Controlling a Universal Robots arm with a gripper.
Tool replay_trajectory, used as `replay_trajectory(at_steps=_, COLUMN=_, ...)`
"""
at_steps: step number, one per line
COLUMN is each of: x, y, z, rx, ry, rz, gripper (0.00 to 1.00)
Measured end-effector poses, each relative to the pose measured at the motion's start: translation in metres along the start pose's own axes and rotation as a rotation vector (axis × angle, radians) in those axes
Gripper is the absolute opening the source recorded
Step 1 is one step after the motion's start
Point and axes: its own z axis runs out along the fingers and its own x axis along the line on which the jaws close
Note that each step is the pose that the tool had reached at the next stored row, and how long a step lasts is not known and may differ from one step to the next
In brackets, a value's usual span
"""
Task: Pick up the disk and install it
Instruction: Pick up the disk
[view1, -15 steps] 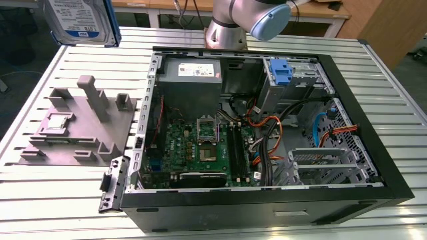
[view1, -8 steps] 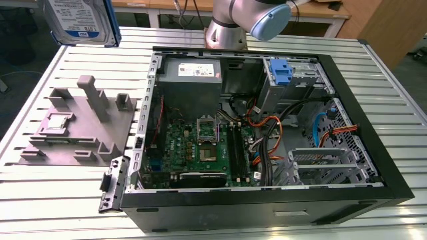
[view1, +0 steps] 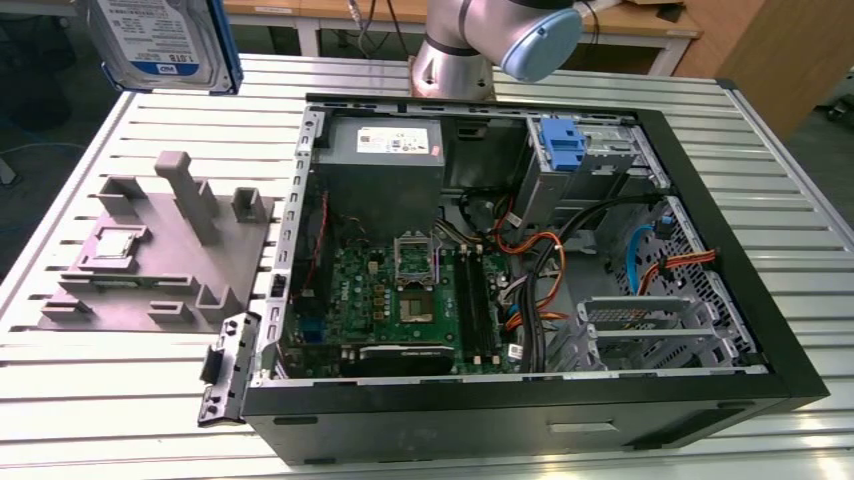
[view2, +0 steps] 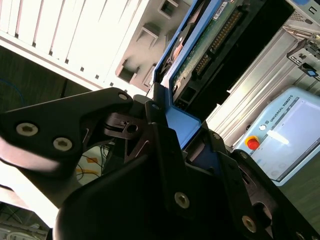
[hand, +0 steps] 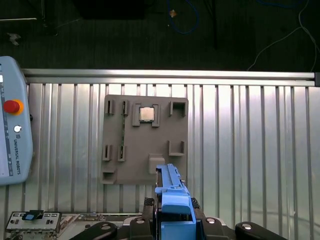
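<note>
table (view1: 794, 190): slatted metal; it carries the case and the fixture.
case (view1: 467, 425): black pc tower on its side, open, with the board, cables and bays showing; it takes up the table's side at the exterior view's right.
arm (view1: 467, 40): grey, its foot at the table's far edge behind the case.
fixture (view1: 147, 260): grey moulded tray with posts and pockets, just beside the case on the exterior view's left; the first wrist view looks straight down on it (hand: 145, 145).
pendant (hand: 12, 140): pale blue-grey with a red button, by the table's edge.
disk (view1: 160, 45): raised off the table at the exterior view's top left, well apart from the case, with its label towards that camera and blue rails along its sides. its green circuit board (view2: 200, 45) shows in the second wrist view, and one blue rail (hand: 172, 200) shows over the fixture's edge in the first.
claw (view2: 182, 127): black, pressed onto a blue rail from both sides, pinching the disk.
latch (view1: 565, 145): blue, upright in the case's far bay.
chip (hand: 146, 114): small and square, in a fixture pocket.
</note>
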Motion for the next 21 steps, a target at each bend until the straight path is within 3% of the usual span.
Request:
replay_trajectory(at_steps=5, x=0.0011, y=0.0000, z=0.0000, rx=0.0000, ry=0.0000, rz=0.000, gripper=0.37)
replay_trajectory(at_steps=11, x=0.0092, y=-0.0013, z=-0.0001, rx=0.0001, ry=0.0000, rz=0.000, gripper=0.37)
replay_trajectory(at_steps=14, x=0.0109, y=-0.0064, z=-0.0002, rx=0.0000, ry=0.0000, rz=0.000, gripper=0.37)
replay_trajectory(at_steps=18, x=0.0116, y=-0.0196, z=-0.0004, rx=0.0000, ry=0.0000, rz=0.000, gripper=0.37)
replay_trajectory(at_steps=21, x=0.0117, y=-0.0213, z=-0.0002, rx=0.0001, ry=0.0000, rz=0.000, gripper=0.37)
